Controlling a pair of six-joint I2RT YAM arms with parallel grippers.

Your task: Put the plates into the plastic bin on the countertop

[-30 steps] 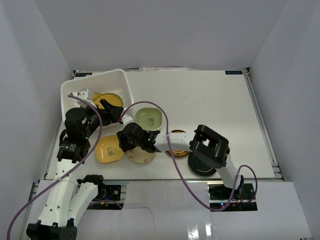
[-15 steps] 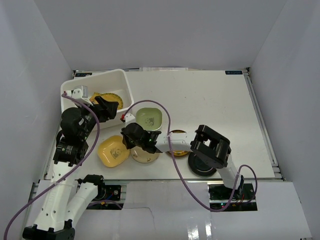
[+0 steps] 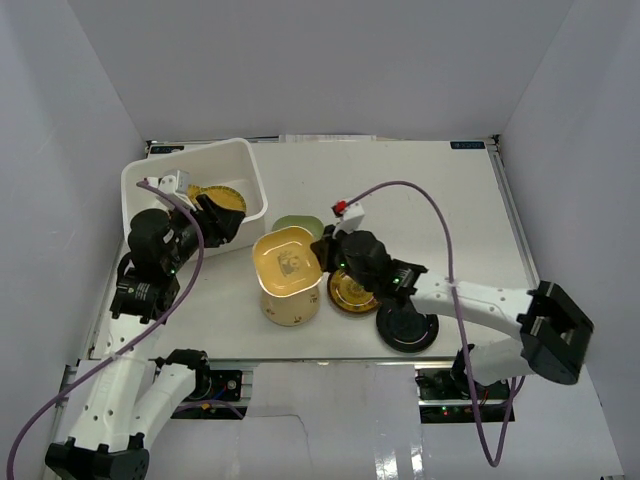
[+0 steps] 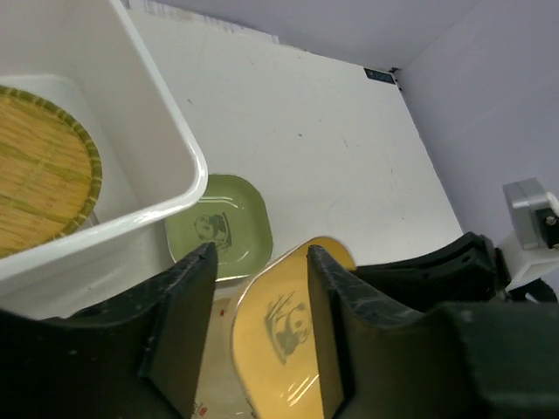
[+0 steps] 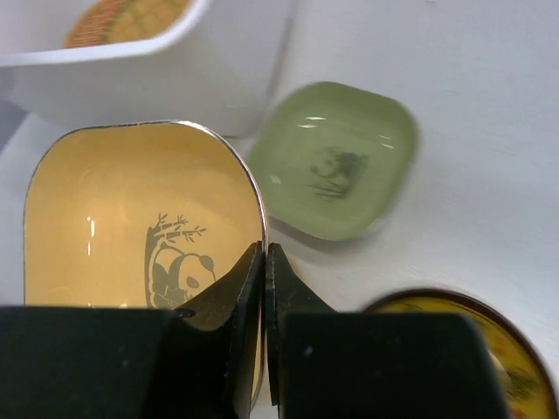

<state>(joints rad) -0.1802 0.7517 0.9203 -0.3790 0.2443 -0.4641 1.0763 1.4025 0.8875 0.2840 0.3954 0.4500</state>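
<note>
The right gripper (image 5: 264,262) was closed to a narrow gap on the yellow plate (image 5: 140,227), with its two jaws pinching the thin rim between them. I judge that the rim was chosen because such a flat, wide plate gives no other place to hold. The plate hung off the worktop (image 3: 420,200), spreading to the left of the gripper, with its panda picture facing up.

Just beyond the gripper the green plate (image 5: 336,170) lay flat on the worktop. Further beyond and to the left stood the plastic bin (image 5: 218,78), with one woven plate (image 4: 39,166) inside it. Close on the right of the gripper lay the gold-patterned dark plate (image 5: 463,340). A cream plate (image 3: 290,308) lay below the carried one, and a black plate (image 3: 405,330) lay under the right arm.

The left gripper (image 4: 259,262) was half open and held nothing. It hung just beside the near wall of the bin, probably to leave the way free.
</note>
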